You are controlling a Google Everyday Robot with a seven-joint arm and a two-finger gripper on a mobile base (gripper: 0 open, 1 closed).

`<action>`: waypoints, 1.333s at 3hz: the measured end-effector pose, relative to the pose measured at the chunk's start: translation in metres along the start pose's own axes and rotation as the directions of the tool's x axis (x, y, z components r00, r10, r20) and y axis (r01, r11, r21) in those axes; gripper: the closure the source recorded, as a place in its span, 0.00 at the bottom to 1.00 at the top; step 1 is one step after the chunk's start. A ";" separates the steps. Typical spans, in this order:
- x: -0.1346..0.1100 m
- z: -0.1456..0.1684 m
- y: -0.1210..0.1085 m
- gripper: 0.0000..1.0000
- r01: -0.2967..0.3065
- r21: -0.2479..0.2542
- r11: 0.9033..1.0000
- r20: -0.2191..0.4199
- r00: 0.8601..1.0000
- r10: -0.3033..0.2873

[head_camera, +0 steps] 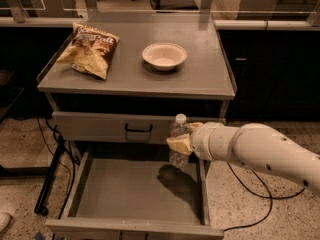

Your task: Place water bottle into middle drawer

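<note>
On the left of the cabinet top (205,79) lies a chip bag (89,49), tilted, its near end close to the front edge. A dark cable (50,179) hangs down past the cabinet's left side to the speckled floor (20,149). Right of the bag, near the middle of the top and well apart from it, stands a pale bowl (164,56); only its own smooth inside shows.

Under the top is a shut drawer front (100,126) with a black bar handle (138,129). Below it the drawer (125,194) is pulled out toward the near side, with low walls on the left and right. Its flat grey floor holds only a dark shadow at the far right.

Above that shadow, over the drawer's far right corner, the bottle (178,130) hangs upright in the air, white cap up, clear of the floor. It stands in front of the right end of the shut drawer front. The gripper (179,144) has its tan fingers (174,145) clamped around the bottle's middle. The white arm (260,151) reaches in from the right edge, and a black cable (250,199) loops on the floor beneath it.
</note>
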State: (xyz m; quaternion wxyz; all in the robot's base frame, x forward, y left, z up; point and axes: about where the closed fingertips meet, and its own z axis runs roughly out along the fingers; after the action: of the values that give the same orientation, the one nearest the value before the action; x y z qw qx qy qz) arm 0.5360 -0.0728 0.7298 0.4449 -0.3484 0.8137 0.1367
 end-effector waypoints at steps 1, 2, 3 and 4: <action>0.005 0.003 0.003 1.00 -0.005 -0.003 1.000 -0.011 1.000 0.005; 0.042 0.044 0.007 1.00 -0.051 0.024 0.998 0.014 0.999 0.051; 0.042 0.044 0.007 1.00 -0.051 0.024 0.998 0.014 0.999 0.051; 0.062 0.058 0.012 1.00 -0.065 0.041 0.997 -0.002 0.998 0.066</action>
State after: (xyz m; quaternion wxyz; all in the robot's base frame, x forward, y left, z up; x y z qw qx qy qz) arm 0.5425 -0.0608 0.6452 0.4458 -0.3126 0.8280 0.1340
